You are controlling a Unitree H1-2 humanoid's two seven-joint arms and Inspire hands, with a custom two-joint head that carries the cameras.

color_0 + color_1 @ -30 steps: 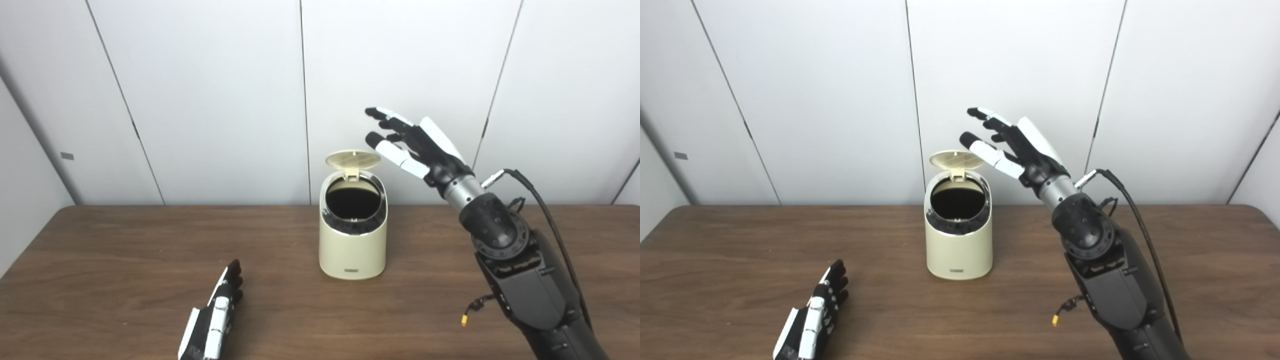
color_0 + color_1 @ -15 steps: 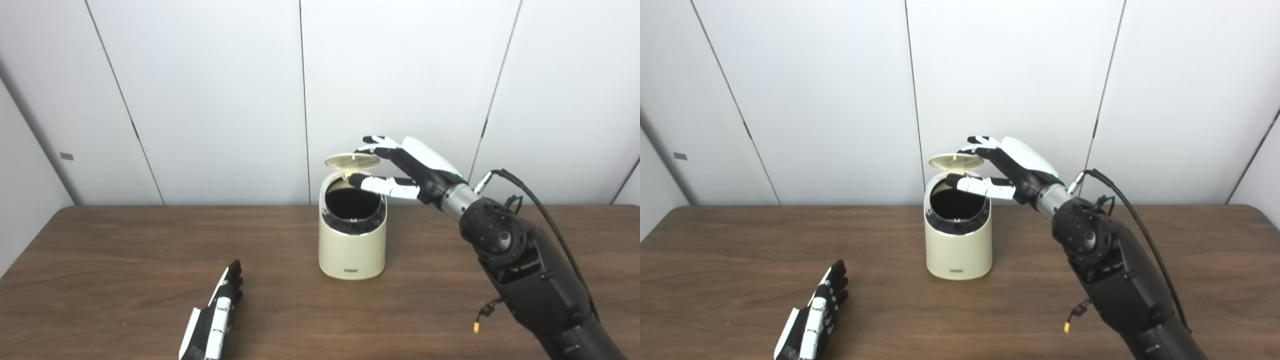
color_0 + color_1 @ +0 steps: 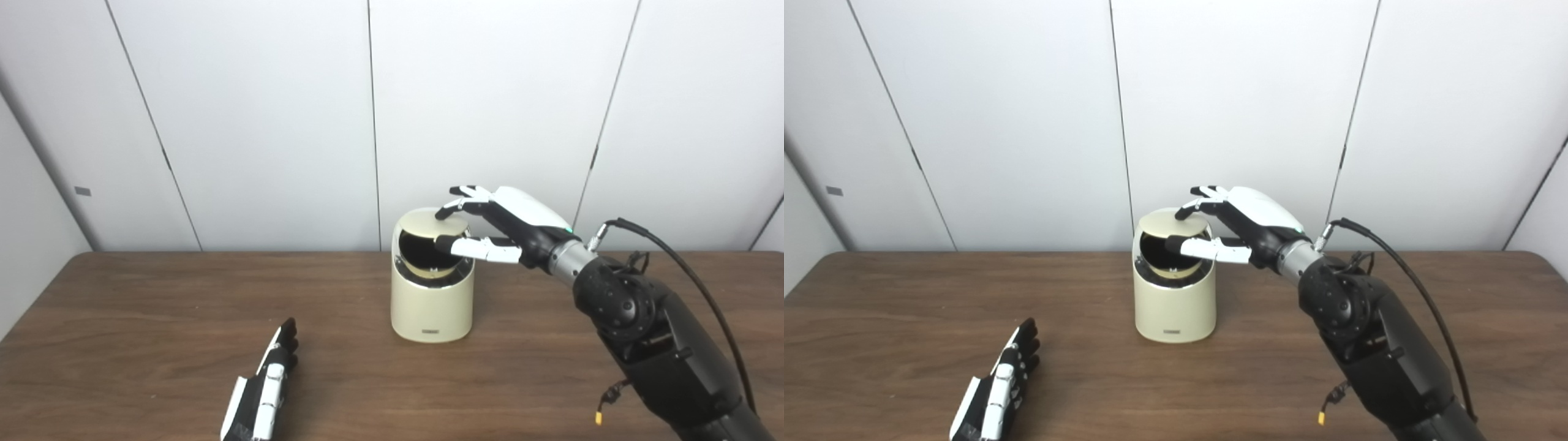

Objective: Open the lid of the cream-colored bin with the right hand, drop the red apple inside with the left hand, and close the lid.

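**woodgrain_fan:** While the right arm is busy, what's the left hand point(image 3: 262, 392) up to on the near left?

**binwatcher:** It lies flat on the brown table point(image 3: 122, 318), fingers stretched out straight together and pointing away toward the wall, holding nothing. It's well apart from everything else.

**woodgrain_fan:** And in the middle?

**binwatcher:** That's the cream-colored bin point(image 3: 432, 306), upright on the table. Its lid point(image 3: 429, 224) is tilted down over the opening, only partly shut, so a dark gap shows at the front under it.

**woodgrain_fan:** So the right hand point(image 3: 1240, 223) is on it?

**binwatcher:** Yep. It reaches in from the right, fingers spread, fingertips point(image 3: 1185, 212) resting on top of the lid and the thumb sticking out across the front of the opening. It isn't gripping anything, just pressing. Can't see the red apple anywhere, and the inside of the bin is too dark to tell.
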